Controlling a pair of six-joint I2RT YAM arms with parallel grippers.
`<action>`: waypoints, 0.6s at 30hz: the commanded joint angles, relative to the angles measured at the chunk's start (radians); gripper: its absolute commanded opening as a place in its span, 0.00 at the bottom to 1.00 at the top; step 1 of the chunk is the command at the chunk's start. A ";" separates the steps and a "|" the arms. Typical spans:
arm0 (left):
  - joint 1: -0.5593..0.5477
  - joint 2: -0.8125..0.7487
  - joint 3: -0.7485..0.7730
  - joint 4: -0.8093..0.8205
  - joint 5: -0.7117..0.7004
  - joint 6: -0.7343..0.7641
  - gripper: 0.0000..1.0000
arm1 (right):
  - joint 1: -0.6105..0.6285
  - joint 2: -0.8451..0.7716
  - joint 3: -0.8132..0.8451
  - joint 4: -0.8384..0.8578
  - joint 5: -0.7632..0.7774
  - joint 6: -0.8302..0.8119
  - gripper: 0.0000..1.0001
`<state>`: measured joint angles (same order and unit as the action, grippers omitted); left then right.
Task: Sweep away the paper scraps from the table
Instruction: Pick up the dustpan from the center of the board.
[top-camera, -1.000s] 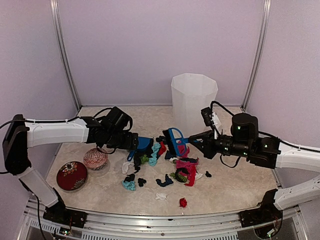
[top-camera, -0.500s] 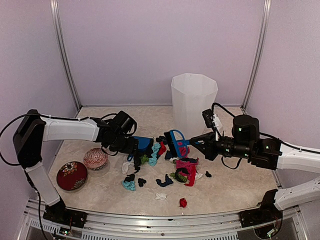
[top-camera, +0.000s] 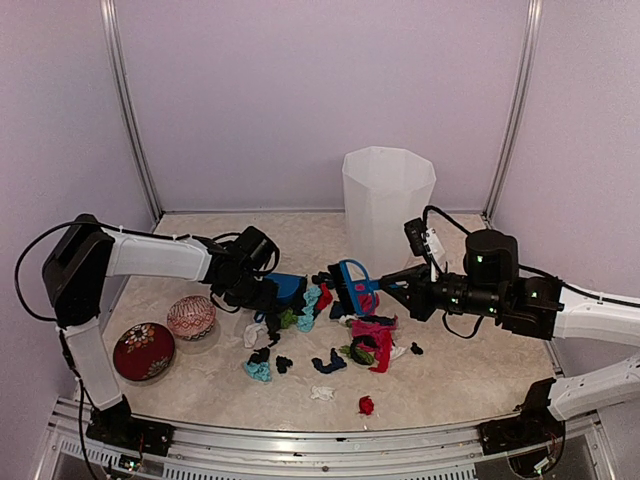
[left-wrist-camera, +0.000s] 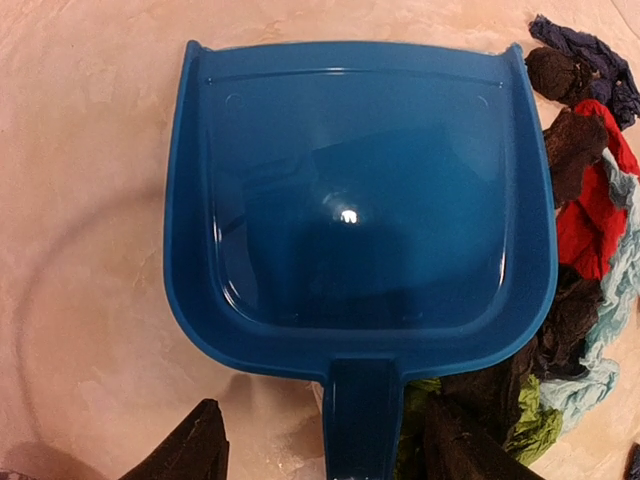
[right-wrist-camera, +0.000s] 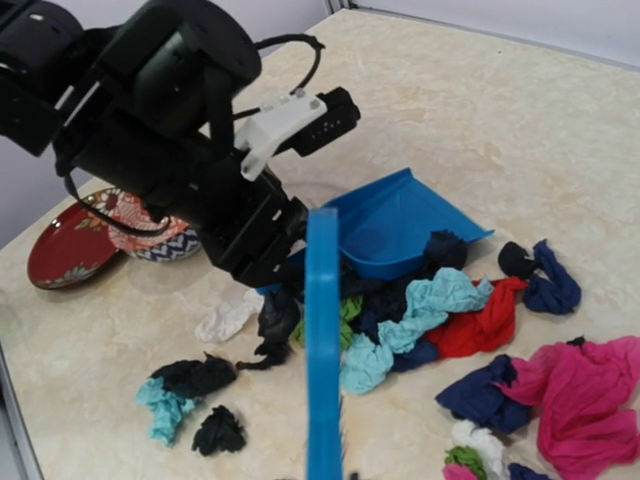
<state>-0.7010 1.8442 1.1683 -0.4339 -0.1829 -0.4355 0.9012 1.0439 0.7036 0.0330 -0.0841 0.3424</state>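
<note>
The left gripper (top-camera: 265, 293) is at the dustpan (left-wrist-camera: 360, 200), front-left of the bin (top-camera: 388, 200). Its fingers (left-wrist-camera: 190, 450) flank the handle, but I cannot tell whether they clamp it. The right gripper (top-camera: 402, 284) is closed on the brush (top-camera: 352, 282), just in front of the bin. The scraps (top-camera: 372, 330) lie heaped and strewn on the table (top-camera: 470, 370) before the bin, some touching the dustpan's side.

Your overhead view looks from high at the near edge across the whole worktop (top-camera: 480, 375). The left wrist view looks straight down, close, onto the dustpan (left-wrist-camera: 350, 200). The right wrist view faces it obliquely along the brush (right-wrist-camera: 322, 350), from farther off. All three views share the dustpan.
</note>
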 joint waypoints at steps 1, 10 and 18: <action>0.007 0.033 0.032 0.018 0.039 0.022 0.63 | -0.008 0.004 -0.004 -0.002 0.009 0.007 0.00; 0.015 0.052 0.061 0.019 0.048 0.032 0.43 | -0.008 0.010 0.007 -0.003 0.012 -0.004 0.00; 0.019 0.035 0.075 0.017 0.047 0.039 0.16 | -0.009 0.021 0.024 -0.010 0.014 -0.011 0.00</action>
<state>-0.6903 1.8889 1.2152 -0.4282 -0.1387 -0.4099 0.9012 1.0599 0.7040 0.0257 -0.0811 0.3374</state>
